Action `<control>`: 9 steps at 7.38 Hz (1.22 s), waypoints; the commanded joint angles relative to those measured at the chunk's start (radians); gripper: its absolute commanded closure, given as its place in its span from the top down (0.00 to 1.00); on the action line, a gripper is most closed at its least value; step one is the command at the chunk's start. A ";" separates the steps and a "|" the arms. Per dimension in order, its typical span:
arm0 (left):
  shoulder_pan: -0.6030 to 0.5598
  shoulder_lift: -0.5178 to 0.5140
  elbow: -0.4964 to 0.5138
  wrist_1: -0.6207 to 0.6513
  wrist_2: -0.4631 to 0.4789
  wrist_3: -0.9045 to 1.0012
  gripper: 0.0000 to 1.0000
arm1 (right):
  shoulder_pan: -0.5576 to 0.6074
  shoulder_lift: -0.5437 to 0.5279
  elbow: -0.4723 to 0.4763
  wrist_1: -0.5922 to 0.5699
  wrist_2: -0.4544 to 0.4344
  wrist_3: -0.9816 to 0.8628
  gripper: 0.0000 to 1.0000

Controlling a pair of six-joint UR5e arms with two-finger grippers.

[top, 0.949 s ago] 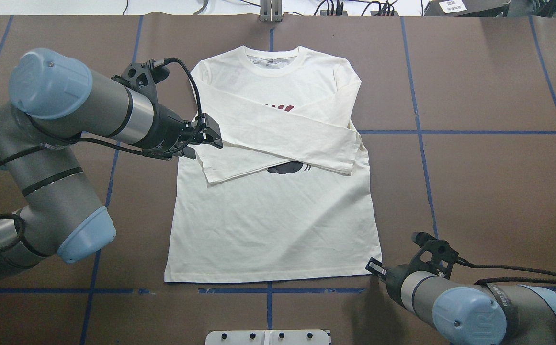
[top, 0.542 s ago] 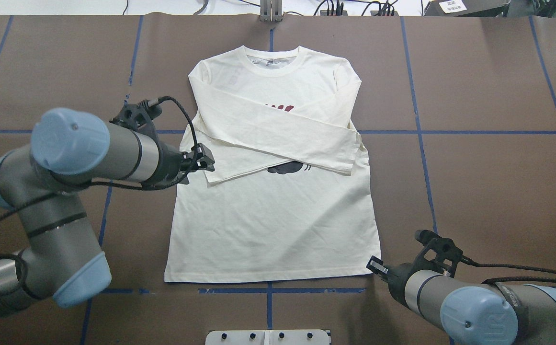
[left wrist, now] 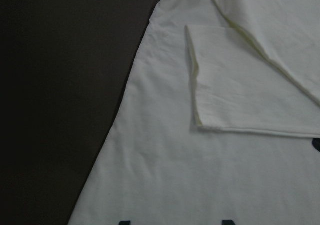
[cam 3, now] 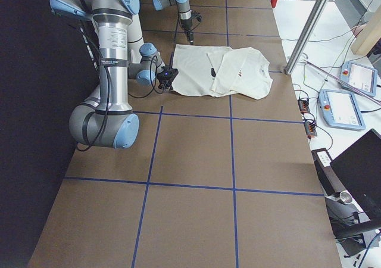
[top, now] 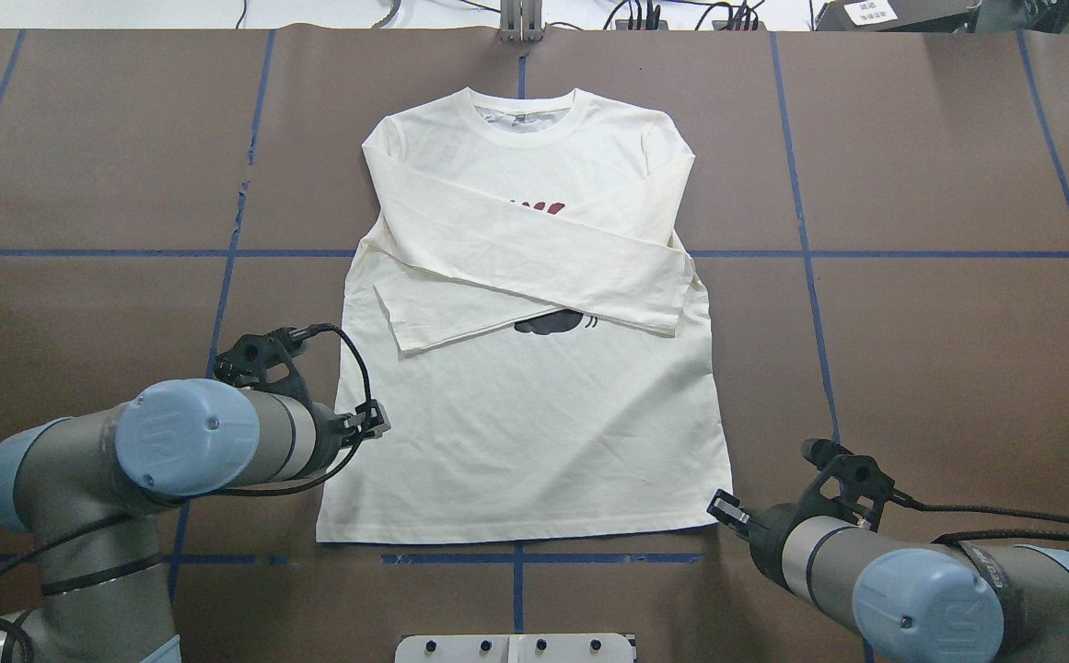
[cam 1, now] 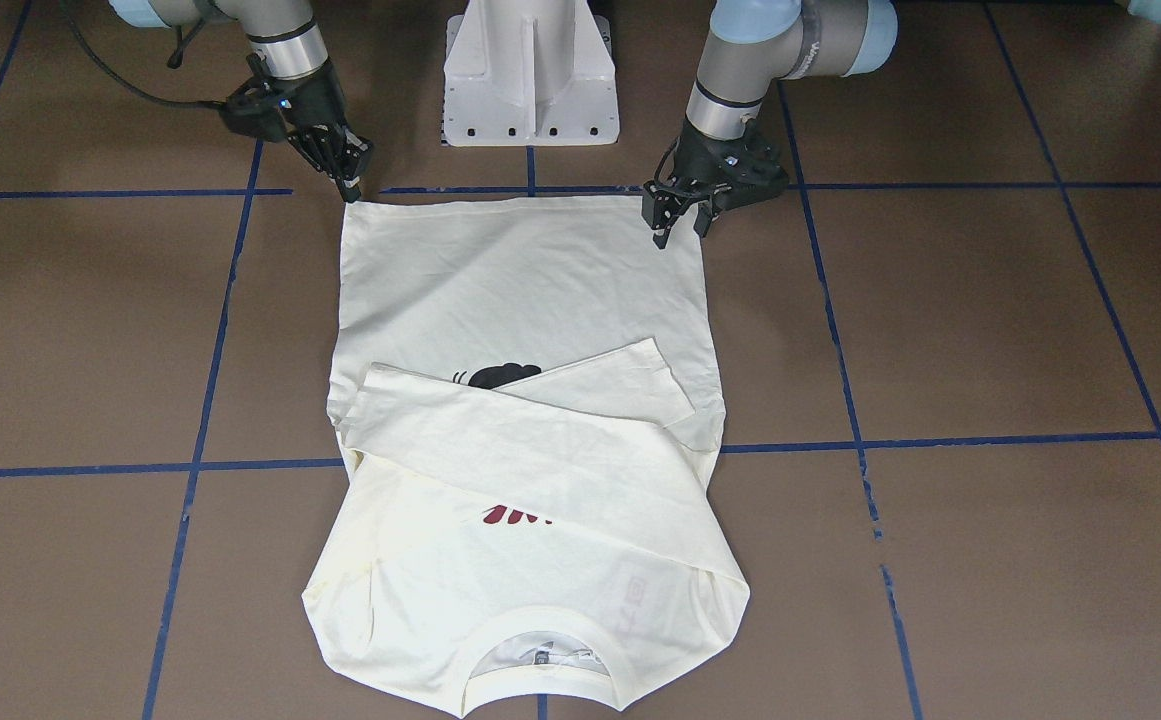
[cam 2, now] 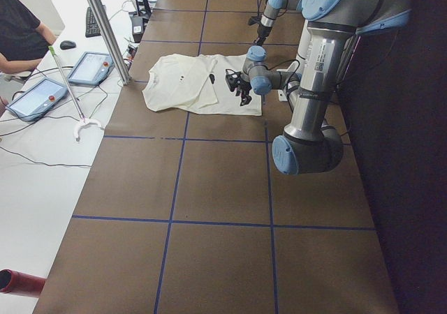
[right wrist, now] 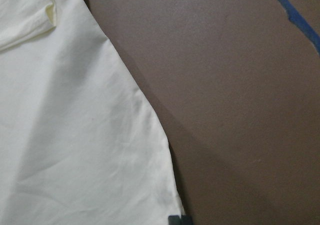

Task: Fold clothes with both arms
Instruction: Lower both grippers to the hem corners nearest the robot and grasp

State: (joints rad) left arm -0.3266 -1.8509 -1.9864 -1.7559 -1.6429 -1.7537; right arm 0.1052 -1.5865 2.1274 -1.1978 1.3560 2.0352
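Observation:
The cream-white T-shirt (top: 534, 433) lies flat on the table with its collar at the far side. Both sleeves are folded across the chest and hide most of the cat print (top: 548, 322) and the red lettering (cam 1: 515, 516). My left gripper (top: 376, 425) is open and empty. It hovers over the shirt's left side edge a little above the hem, and also shows in the front view (cam 1: 680, 228). My right gripper (cam 1: 351, 190) is shut on the right hem corner of the shirt (right wrist: 75, 135). Two fingertips show at that corner.
The brown table (top: 939, 350) carries a grid of blue tape lines. The white pedestal base (cam 1: 530, 80) stands just behind the hem. An operator sits with tablets (cam 2: 42, 94) beyond the table's far side.
My left arm has swung from the folded sleeve cuff back along the shirt's left edge to near the hem. The right arm has barely moved. The shirt lies as before.

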 commanded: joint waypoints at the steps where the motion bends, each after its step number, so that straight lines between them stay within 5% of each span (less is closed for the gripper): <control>1: 0.072 0.047 -0.041 0.045 0.008 -0.067 0.67 | 0.001 -0.004 -0.003 0.001 0.000 0.000 0.00; 9: 0.116 0.059 -0.032 0.044 0.006 -0.067 0.63 | 0.001 -0.007 0.000 0.001 -0.002 0.000 0.00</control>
State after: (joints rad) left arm -0.2105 -1.7883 -2.0210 -1.7119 -1.6356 -1.8225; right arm 0.1058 -1.5935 2.1276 -1.1965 1.3546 2.0356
